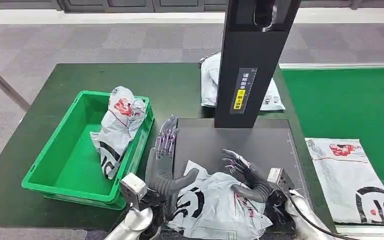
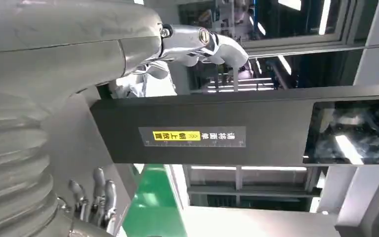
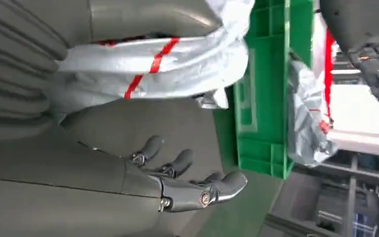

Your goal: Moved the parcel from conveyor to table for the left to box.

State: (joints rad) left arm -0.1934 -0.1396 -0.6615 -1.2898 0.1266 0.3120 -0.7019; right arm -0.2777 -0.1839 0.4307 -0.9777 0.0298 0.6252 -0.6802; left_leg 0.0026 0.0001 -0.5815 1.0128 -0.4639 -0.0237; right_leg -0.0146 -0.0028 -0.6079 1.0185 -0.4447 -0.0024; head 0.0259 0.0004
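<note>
Parcel work sits at the handover stage: a crumpled white plastic mailer bag with black and red print (image 1: 217,205) lies on the dark grey scanner platform (image 1: 260,137) of the bench (image 1: 80,82), near the front edge and between the two arms. The right robot hand (image 1: 240,165) rests over the bag's right upper part, fingers spread and apart; from the right wrist view the fingers (image 3: 197,190) curve loosely with nothing pinched between them, so it reads as released, not holding. The left robot hand (image 1: 164,145) stands at the bag's left side, fingers straight and pointing away from the robot, thumb angled in toward the bag and touching or nearly touching it; it is apart too, with no grip taken.

A green plastic crate (image 1: 75,165) sits just left of the platform with another white mailer bag (image 1: 117,127) leaning inside it against the right wall. A flat white mailer (image 1: 352,177) lies on the green conveyor belt (image 1: 350,100) to the right, and one more white bag (image 1: 212,80) lies behind the black upright scanner post (image 1: 252,60).

My reading is that delivery to the bench is done and boxing comes next. That calls for the right hand to lift clear, and the left hand to close on the bag's near left edge before swinging it over the crate's wall.
</note>
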